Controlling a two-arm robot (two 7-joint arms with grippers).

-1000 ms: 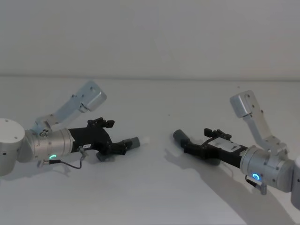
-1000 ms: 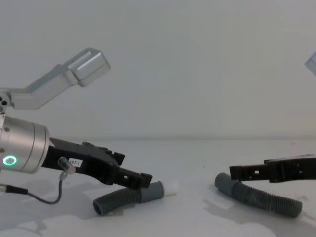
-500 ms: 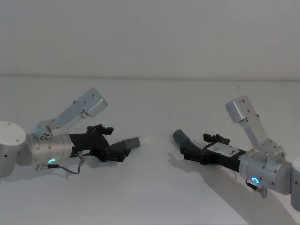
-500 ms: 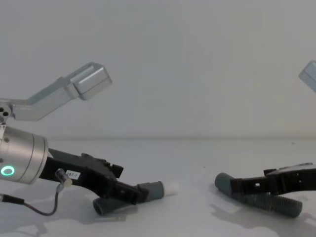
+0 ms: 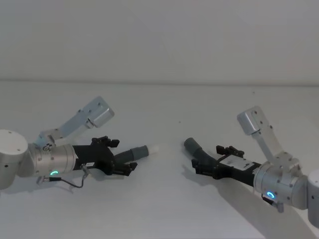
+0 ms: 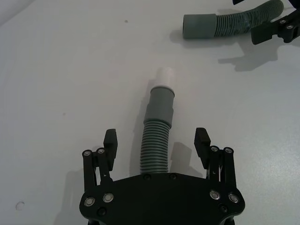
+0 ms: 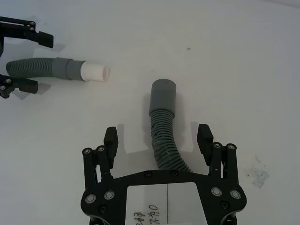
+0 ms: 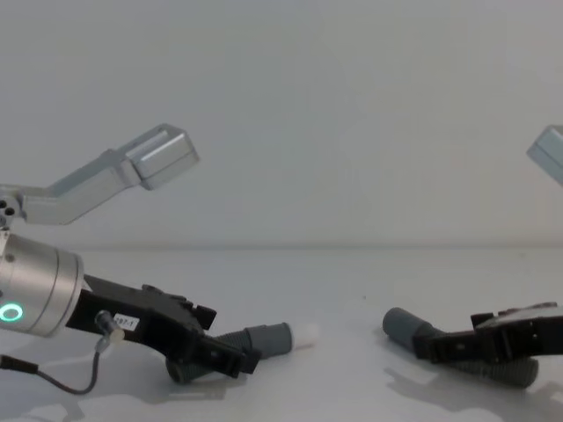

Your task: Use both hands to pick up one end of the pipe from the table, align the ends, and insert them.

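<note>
The pipe lies on the table (image 5: 159, 209) as two grey corrugated pieces. The left piece (image 6: 157, 140) has a grey cuff (image 5: 139, 151) with a white stub tip (image 5: 153, 148). My left gripper (image 6: 156, 136) is open and low over it, one finger on each side of the corrugated part. The right piece (image 7: 164, 140) ends in a plain grey cuff (image 5: 192, 145). Around its corrugated part my right gripper (image 7: 158, 132) stands open in the same way. The two ends point toward each other, a gap apart. In the chest view both grippers (image 8: 224, 352) (image 8: 440, 345) sit down at table height.
A plain pale wall rises behind the table's far edge (image 5: 159, 82). Silver arm links (image 5: 94, 113) (image 5: 251, 122) stick up above each gripper. Bare tabletop lies between and in front of the two pieces.
Both grippers have come down from above the pipe pieces to table height, so their open fingers now straddle them. The pieces have not moved.
</note>
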